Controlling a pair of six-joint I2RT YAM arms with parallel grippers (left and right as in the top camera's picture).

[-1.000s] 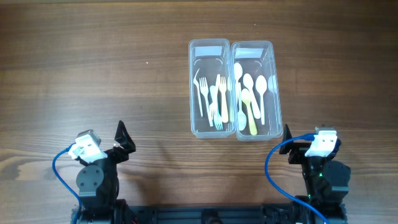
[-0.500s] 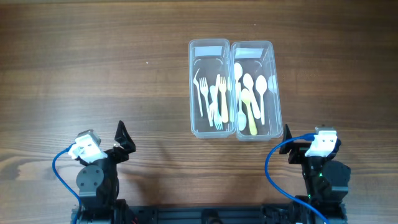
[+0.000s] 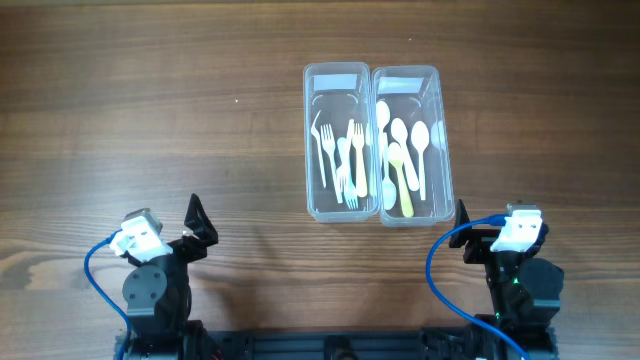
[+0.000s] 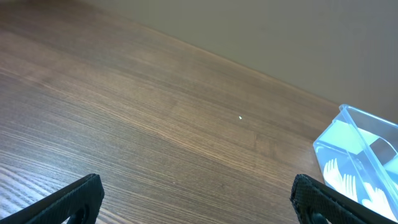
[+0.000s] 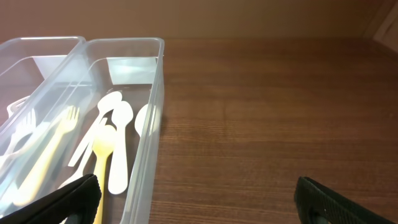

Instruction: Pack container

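Note:
Two clear plastic containers stand side by side at the table's middle right. The left container [image 3: 310, 140] holds several white and pale yellow forks [image 3: 345, 160]. The right container [image 3: 445, 140] holds several white spoons and one yellow spoon [image 3: 400, 165]. My left gripper [image 4: 199, 199] is open and empty at the front left, far from both; the left container's corner [image 4: 348, 118] shows at its view's right. My right gripper [image 5: 199, 196] is open and empty, just off the front right corner of the right container [image 5: 155, 93].
The wooden table [image 3: 150, 100] stretches to the left and behind the containers. Both arm bases sit at the front edge, the left [image 3: 155, 285] and the right [image 3: 520, 275], each with a blue cable.

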